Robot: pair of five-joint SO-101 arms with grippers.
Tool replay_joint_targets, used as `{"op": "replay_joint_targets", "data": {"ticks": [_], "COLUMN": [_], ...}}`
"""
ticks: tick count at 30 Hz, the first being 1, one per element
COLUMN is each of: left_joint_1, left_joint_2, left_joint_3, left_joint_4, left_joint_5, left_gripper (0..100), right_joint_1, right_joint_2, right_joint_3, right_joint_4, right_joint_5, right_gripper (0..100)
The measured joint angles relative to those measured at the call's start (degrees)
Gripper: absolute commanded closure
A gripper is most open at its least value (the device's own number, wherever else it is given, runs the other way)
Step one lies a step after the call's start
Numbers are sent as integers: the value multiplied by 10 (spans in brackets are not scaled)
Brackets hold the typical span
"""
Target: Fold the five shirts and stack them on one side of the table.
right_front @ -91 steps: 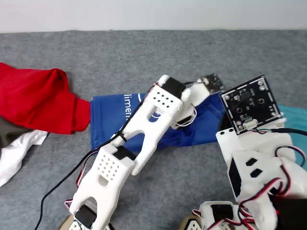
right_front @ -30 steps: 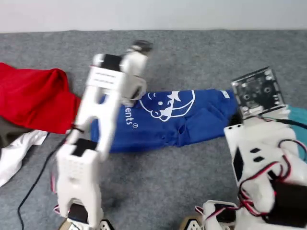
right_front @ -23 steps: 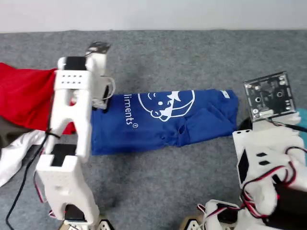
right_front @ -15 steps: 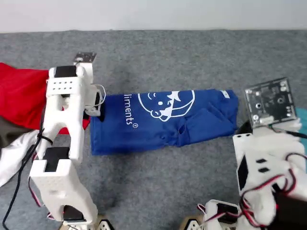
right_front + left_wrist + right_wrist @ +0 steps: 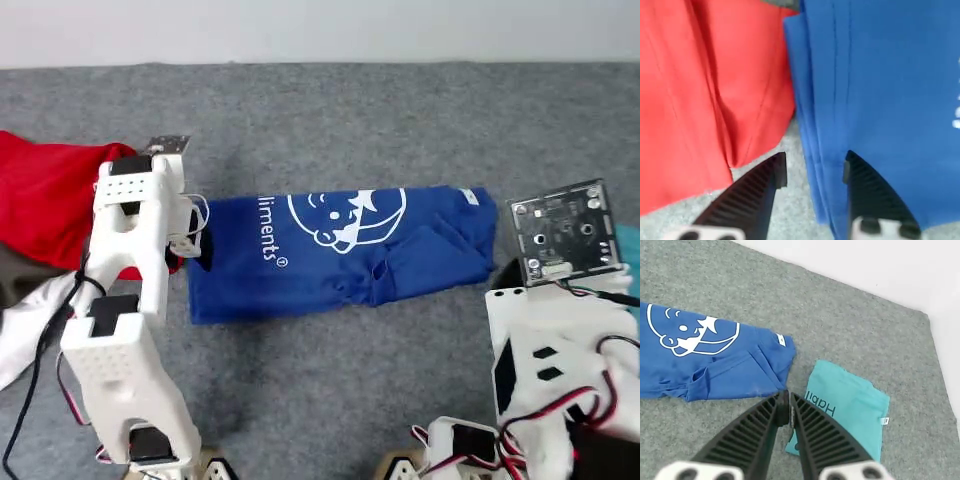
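the blue shirt (image 5: 340, 272) lies mid-table, folded into a long band with its white print up, one end just beside the red shirt (image 5: 50, 205). the left gripper (image 5: 814, 160) gapes over that end, having swung there from the shirt's middle. the right gripper (image 5: 785, 396) is pinched closed on nothing, near the teal shirt (image 5: 845, 407).

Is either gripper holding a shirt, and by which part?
Nothing is held. The left gripper is open over the edge of the blue shirt, beside the red shirt; the right gripper is shut and empty.
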Motion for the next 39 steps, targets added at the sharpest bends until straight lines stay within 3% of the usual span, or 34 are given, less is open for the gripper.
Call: {"op": "replay_joint_targets", "data": {"ticks": [10, 12, 16, 24, 29, 39], "left_joint_1": [10, 10, 19, 59, 31, -99], "left_joint_2": [49, 51, 57, 40, -40, -129], "left_joint_3": [-2, -2, -6, -8, -7, -7], "left_joint_4": [-26, -26, -26, -10, 19, 40], "left_joint_5": [-21, -21, -21, -47, -55, -185], "left_gripper": [809, 837, 987, 987, 987, 987], "right_joint_1": [0, 0, 0, 0, 0, 0], "right_joint_2": [0, 0, 0, 0, 0, 0], "right_joint_3": [0, 0, 0, 0, 0, 0], "right_joint_4": [0, 0, 0, 0, 0, 0], "right_joint_5": [0, 0, 0, 0, 0, 0], "right_gripper": [989, 989, 989, 989, 989, 989]}}
